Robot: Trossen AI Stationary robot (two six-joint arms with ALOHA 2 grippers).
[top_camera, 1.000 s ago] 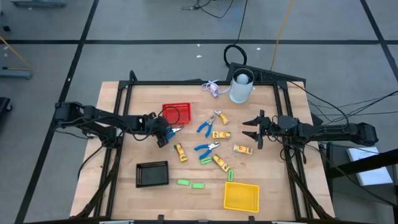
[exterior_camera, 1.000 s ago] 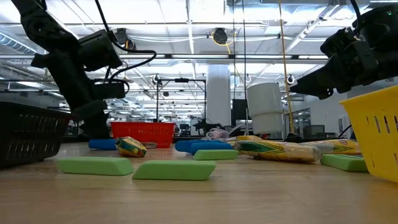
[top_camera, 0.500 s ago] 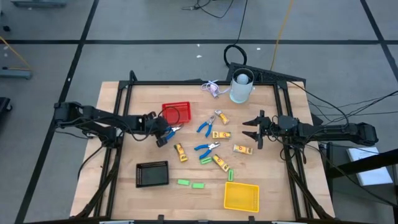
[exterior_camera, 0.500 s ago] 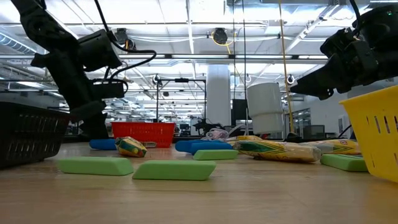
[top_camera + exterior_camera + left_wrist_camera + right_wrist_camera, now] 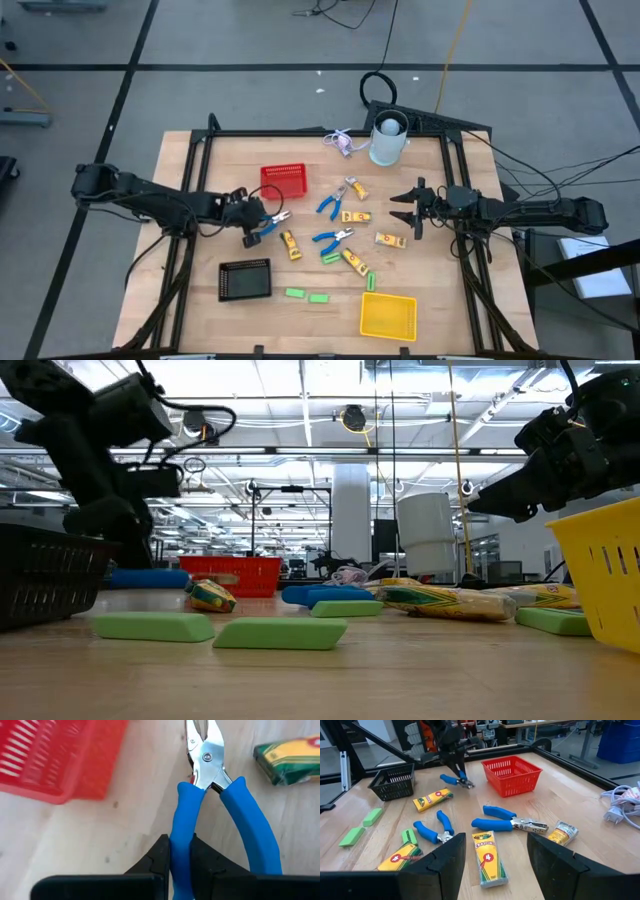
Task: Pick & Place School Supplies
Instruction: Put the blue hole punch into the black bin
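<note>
The blue-handled pliers (image 5: 210, 815) are clamped by one handle between the closed fingers of the left end effector (image 5: 180, 852), with the metal nose pointing away from the wrist toward the red mesh basket (image 5: 55, 757). From above, this tool (image 5: 272, 221) sits just in front of the red basket (image 5: 283, 180), at the tip of the left end effector (image 5: 256, 228), whose arm reaches in from the left edge of the wooden surface (image 5: 190, 270). At table height its blue handle (image 5: 150, 578) shows beside the dark arm; whether it is lifted clear of the wood cannot be told.

Just beside it lies a yellow crayon box (image 5: 289, 244). Toward the middle, two more pairs of blue-handled pliers (image 5: 329, 205) (image 5: 331, 238) lie flat among further crayon boxes (image 5: 355, 216) (image 5: 390, 240) (image 5: 353, 261). Green erasers (image 5: 295, 293) (image 5: 318, 298) rest between the black mesh basket (image 5: 245, 280) and the yellow mesh basket (image 5: 388, 316), with another (image 5: 370, 281) just above the yellow one.

The right end effector (image 5: 408, 210) hovers over the right side of the surface, its fingers (image 5: 440, 865) spread apart and holding nothing. A white cup (image 5: 388, 140) stands at the far edge, with a coiled pale cable (image 5: 340, 143) near it.
</note>
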